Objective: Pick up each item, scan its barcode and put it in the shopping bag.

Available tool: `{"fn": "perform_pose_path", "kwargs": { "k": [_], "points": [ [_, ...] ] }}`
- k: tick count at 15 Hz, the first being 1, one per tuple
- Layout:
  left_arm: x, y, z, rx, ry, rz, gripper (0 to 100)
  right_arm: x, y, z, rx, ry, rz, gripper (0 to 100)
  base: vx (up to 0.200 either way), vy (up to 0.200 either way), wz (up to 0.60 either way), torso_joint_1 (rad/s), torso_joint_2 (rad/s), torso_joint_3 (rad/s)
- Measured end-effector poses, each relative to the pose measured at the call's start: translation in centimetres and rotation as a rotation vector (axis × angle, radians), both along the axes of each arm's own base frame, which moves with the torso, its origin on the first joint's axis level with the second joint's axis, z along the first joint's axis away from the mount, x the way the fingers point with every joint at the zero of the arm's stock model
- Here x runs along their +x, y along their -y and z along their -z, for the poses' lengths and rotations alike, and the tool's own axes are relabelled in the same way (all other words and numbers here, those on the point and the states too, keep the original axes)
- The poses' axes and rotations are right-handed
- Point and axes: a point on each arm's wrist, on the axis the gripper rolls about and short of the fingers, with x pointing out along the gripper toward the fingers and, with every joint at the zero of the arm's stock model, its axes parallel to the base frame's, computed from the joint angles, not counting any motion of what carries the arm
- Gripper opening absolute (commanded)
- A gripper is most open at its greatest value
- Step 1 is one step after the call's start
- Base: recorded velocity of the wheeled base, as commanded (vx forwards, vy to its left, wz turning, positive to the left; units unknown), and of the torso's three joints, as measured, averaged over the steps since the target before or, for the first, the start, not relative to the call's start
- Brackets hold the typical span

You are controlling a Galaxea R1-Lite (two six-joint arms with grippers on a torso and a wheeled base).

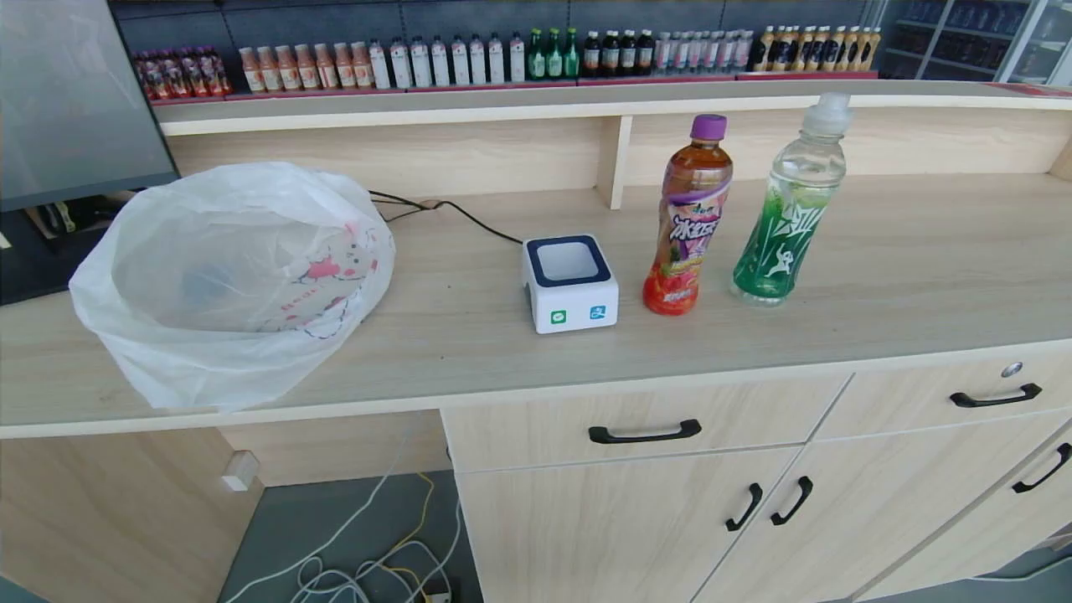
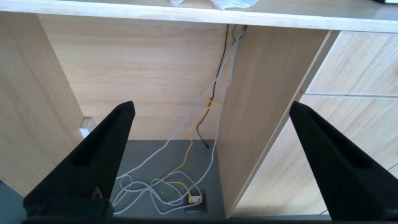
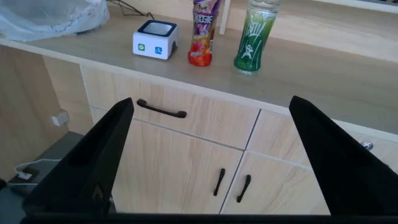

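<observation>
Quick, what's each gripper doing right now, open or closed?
Left gripper: open, holding nothing.
Right gripper: open, holding nothing.

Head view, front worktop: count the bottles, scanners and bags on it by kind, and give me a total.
Bottles: 2 (purple-capped bottle, green-labelled bottle)
Scanner: 1
Shopping bag: 1
Total: 4
</observation>
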Motion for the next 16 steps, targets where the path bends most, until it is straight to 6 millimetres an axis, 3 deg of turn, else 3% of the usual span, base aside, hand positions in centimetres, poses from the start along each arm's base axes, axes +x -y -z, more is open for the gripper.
{"fn": "perform_pose_path", "kwargs": {
  "k": [5,10,16],
  "points": [
    [0.0,0.0,0.0,0.000,0.000,0.000,100,2.2,0.0,-3.0,-0.005,-0.043,0.022,100,0.000,0.000,0.00,0.000,0.00,0.000],
    [0.0,0.0,0.0,0.000,0.000,0.000,100,6.7,0.1,-6.5,-0.072,-0.007,0.035,100,0.000,0.000,0.00,0.000,0.00,0.000],
    [0.0,0.0,0.0,0.000,0.000,0.000,100,11.5,-0.4,-6.8,-0.120,-0.085,-0.061,100,0.000,0.000,0.00,0.000,0.00,0.000]
  ]
}}
